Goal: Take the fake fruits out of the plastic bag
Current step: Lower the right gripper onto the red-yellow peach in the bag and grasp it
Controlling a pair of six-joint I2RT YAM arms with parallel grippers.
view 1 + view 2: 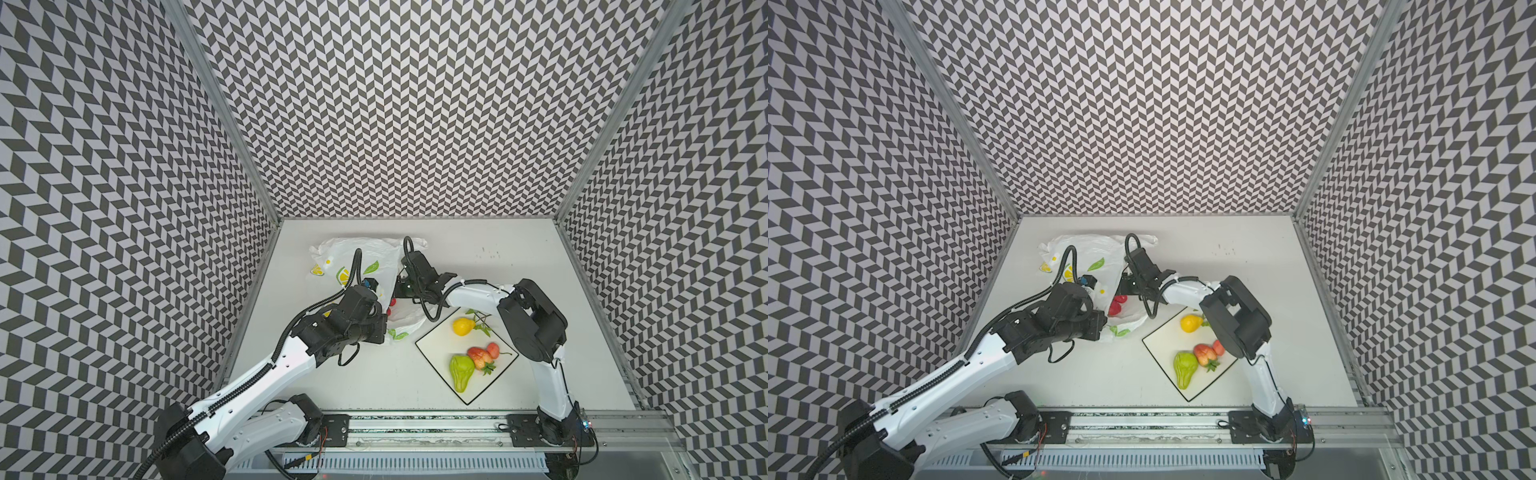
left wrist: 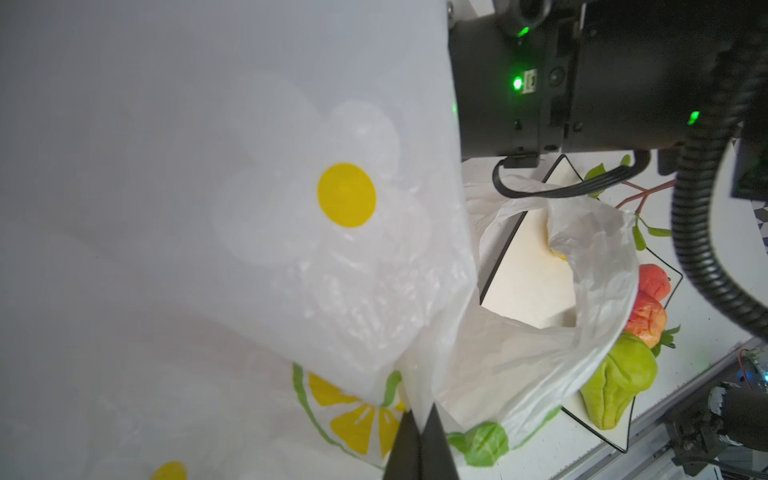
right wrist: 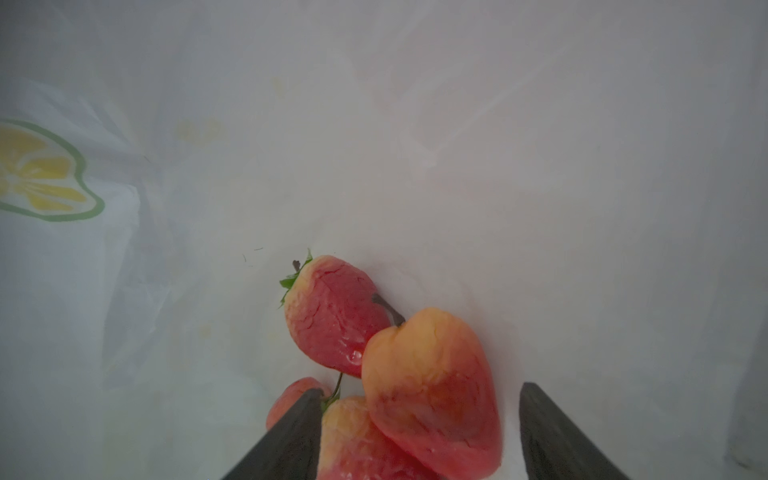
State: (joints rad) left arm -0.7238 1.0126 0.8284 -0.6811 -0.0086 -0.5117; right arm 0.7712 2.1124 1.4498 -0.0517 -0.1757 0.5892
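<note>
Glossy red-yellow toy apple (image 3: 432, 374) lies between the wide-spread fingers of our right gripper (image 3: 420, 388), long axis along them, while our left gripper (image 2: 420, 428) pinches the thin lemon-printed plastic bag (image 2: 249, 291).

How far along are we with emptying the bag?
Done: a lemon, a green pear and two red fruits lie on the plate. In hand: the left gripper is shut on the plastic bag; the right gripper, fingers open, straddles a red-yellow fruit inside. Left: it, a strawberry and at least one more, none gripped.
</note>
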